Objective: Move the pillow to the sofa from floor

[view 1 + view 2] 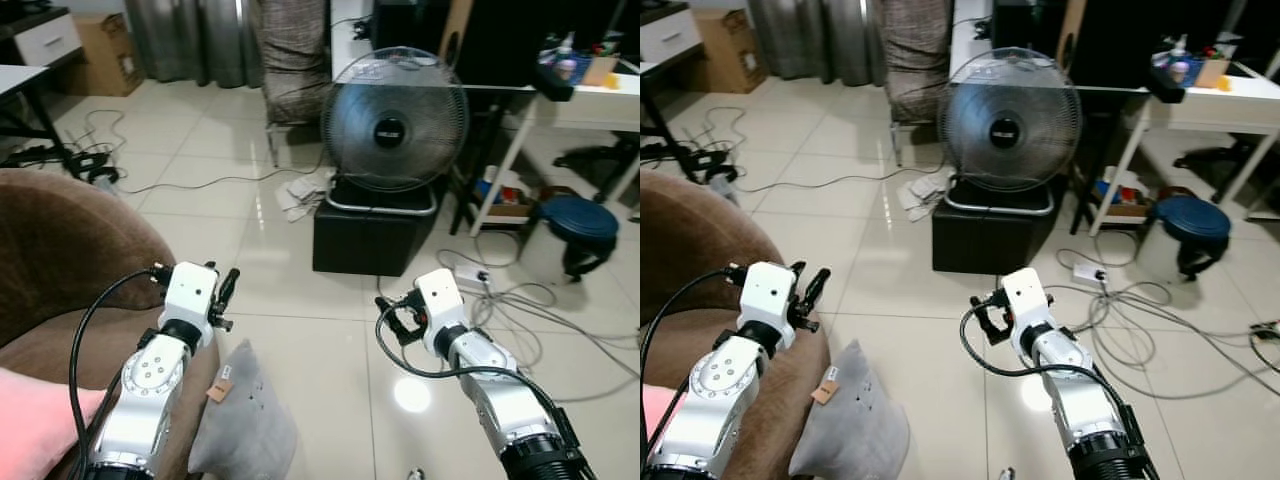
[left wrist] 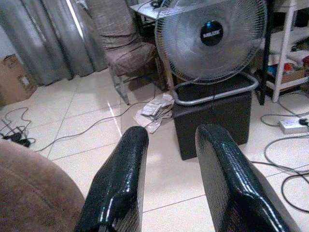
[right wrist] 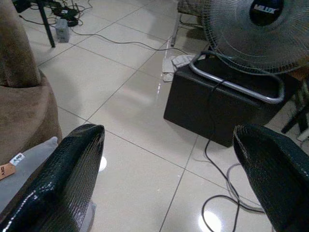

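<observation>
A grey pillow [image 1: 245,420] with a small brown tag stands on the tiled floor, leaning against the front of the brown sofa [image 1: 60,250]. My left gripper [image 1: 228,290] hangs above the pillow's top edge, near the sofa's rim, open with a modest gap and nothing between its fingers [image 2: 120,188]. To the right of the pillow, over bare tiles, my right gripper [image 1: 393,318] is held open wide and empty. The right wrist view shows the pillow's corner [image 3: 26,166] beside one finger [image 3: 67,183].
A pink cushion [image 1: 30,425] lies on the sofa seat. Ahead, a large fan [image 1: 395,120] stands on a black box [image 1: 370,240]. Cables and a power strip [image 1: 470,275] trail across the floor on the right, near a white desk [image 1: 590,108] and a blue stool [image 1: 578,220].
</observation>
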